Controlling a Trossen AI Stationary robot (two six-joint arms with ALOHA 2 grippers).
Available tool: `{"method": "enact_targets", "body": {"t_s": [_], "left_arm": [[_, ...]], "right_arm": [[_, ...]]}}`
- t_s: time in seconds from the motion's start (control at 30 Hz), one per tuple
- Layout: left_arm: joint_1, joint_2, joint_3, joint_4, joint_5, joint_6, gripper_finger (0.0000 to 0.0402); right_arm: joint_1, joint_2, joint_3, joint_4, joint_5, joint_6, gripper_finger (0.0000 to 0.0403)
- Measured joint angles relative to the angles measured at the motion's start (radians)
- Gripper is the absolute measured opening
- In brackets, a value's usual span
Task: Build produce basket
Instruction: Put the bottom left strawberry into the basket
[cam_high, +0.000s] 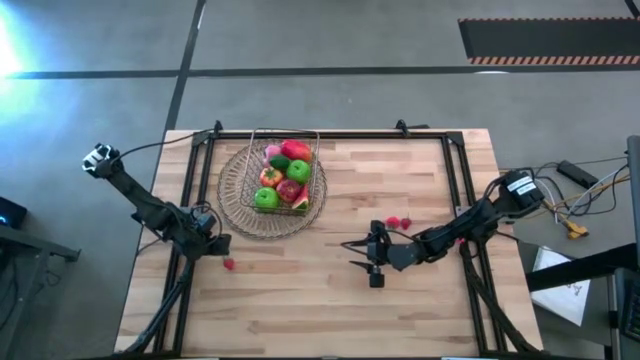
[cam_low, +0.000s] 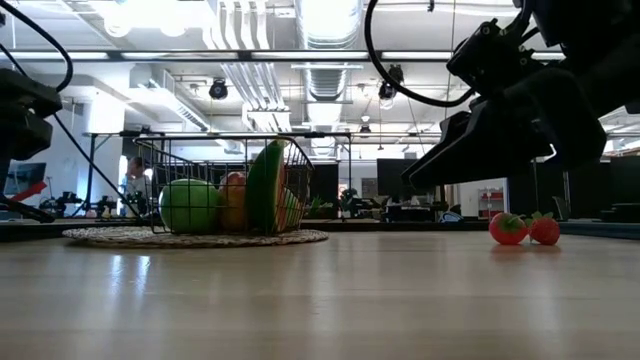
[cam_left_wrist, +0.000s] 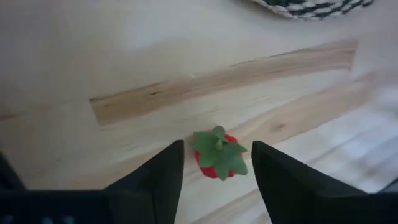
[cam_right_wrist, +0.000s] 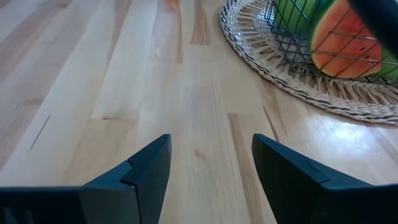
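Observation:
The wire basket (cam_high: 285, 175) stands on the round woven mat (cam_high: 240, 205) at the table's far left; it holds green apples, a red apple, a peach, a tomato and a watermelon slice (cam_right_wrist: 348, 46). One red berry (cam_high: 229, 264) with green leaves (cam_left_wrist: 217, 155) lies on the wood just ahead of my open left gripper (cam_left_wrist: 216, 168), between its fingertips without touching. Two more berries (cam_high: 399, 222) lie mid-table, also seen in the low view (cam_low: 526, 229). My right gripper (cam_high: 362, 255) hovers open over bare wood near the table's middle.
Black frame rails (cam_high: 455, 180) run along the table's left, right and far edges. Bare wood (cam_high: 300, 300) fills the near half of the table. Cables and papers (cam_high: 570, 210) lie off the table to the right.

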Motion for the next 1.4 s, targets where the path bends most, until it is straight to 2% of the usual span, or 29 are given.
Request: {"method": "enact_targets", "body": {"t_s": [0.3,0.63,1.1,1.4], "left_arm": [[0.0,0.078,-0.068,0.199,-0.004,0.001,0.0135],[0.0,0.131,-0.065,0.219,0.013,0.01,0.0073],[0.0,0.091,-0.027,0.219,0.032,0.079,0.0005],[0.0,0.106,0.002,0.211,0.033,0.116,0.0001]], "right_arm": [[0.0,0.0,-0.001,0.0,0.0,0.005,0.0215],[0.0,-0.001,-0.002,0.0,0.0,0.006,0.0215],[0.0,-0.001,-0.002,-0.001,0.0,0.008,0.0215],[0.0,-0.001,-0.002,-0.001,0.0,0.008,0.0215]]}}
